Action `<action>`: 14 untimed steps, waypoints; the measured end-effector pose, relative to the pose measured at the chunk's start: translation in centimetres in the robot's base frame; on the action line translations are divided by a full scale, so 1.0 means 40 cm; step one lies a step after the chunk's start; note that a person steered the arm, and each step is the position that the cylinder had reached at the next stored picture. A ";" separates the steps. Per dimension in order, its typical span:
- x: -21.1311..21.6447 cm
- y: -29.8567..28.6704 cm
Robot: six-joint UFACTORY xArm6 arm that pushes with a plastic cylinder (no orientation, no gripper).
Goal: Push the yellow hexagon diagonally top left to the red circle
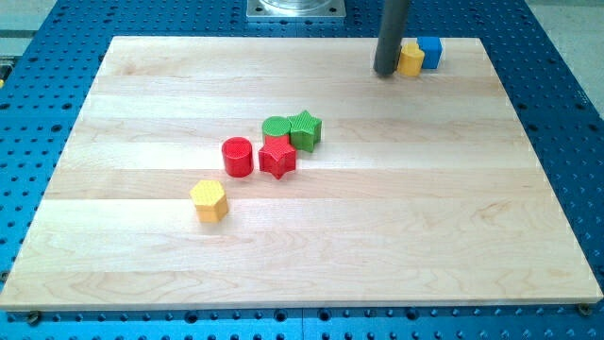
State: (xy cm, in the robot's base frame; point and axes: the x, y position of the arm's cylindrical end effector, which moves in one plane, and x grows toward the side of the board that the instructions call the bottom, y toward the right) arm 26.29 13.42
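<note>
The yellow hexagon [209, 199] lies on the wooden board, left of centre and toward the view's bottom. The red circle [237, 157] stands just up and to the right of it, a small gap apart. My tip [385, 71] is far away at the view's top right, touching or almost touching the left side of a yellow block [411, 59]. The rod rises out of the view's top edge.
A red star [277, 157] sits right of the red circle, with a green circle [276, 127] and a green star [305, 129] just above it. A blue cube [430, 51] sits right behind the yellow block near the board's top edge [283, 39].
</note>
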 end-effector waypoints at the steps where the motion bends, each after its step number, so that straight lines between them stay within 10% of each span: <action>1: 0.040 -0.262; 3: 0.398 -0.808; 6: 0.719 -0.494; 11: 0.654 -0.608; 14: 0.306 -0.639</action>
State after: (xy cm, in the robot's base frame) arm 38.51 -12.15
